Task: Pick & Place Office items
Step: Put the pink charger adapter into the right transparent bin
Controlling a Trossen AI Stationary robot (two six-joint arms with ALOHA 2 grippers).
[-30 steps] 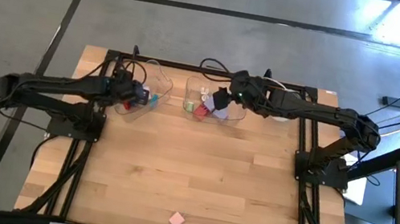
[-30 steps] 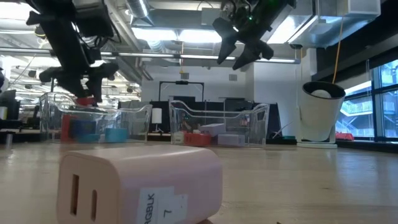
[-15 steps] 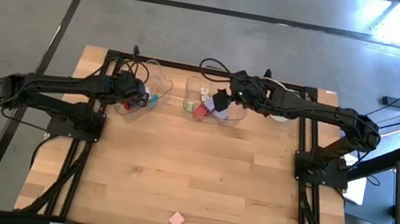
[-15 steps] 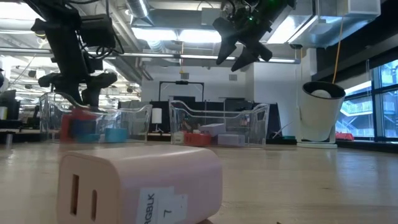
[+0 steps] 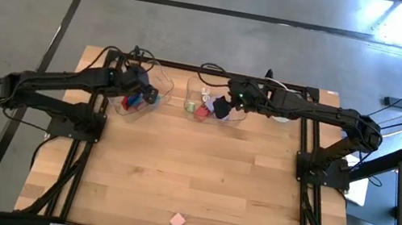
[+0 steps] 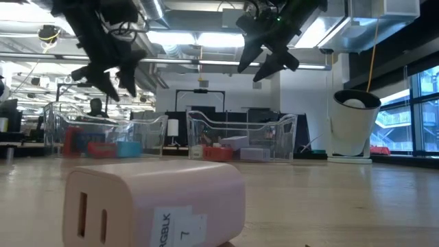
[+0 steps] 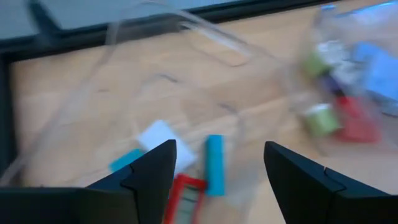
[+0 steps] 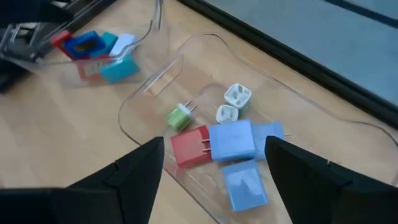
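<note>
Two clear trays stand at the table's far edge. The left tray (image 5: 138,95) holds red (image 7: 186,199), teal (image 7: 213,165) and white (image 7: 160,138) blocks lying on its floor. The right tray (image 5: 203,88) holds red (image 8: 189,148), blue (image 8: 231,140), green (image 8: 179,116) and white (image 8: 237,94) ones. A pink block (image 5: 178,221) lies alone near the table's front edge. My left gripper (image 6: 113,79) hangs open above the left tray with nothing between its fingers. Open as well, my right gripper (image 6: 264,58) hovers above the right tray.
A round white container (image 6: 355,123) stands at the back right, beside the right tray. In the low view the pink block (image 6: 154,202) fills the foreground. Bare wood lies between the trays and the pink block.
My left gripper has opened and let go of a red block, which now lies in the left tray. The gripper has then risen above the tray and turned a little. My right gripper has stayed over the right tray.
</note>
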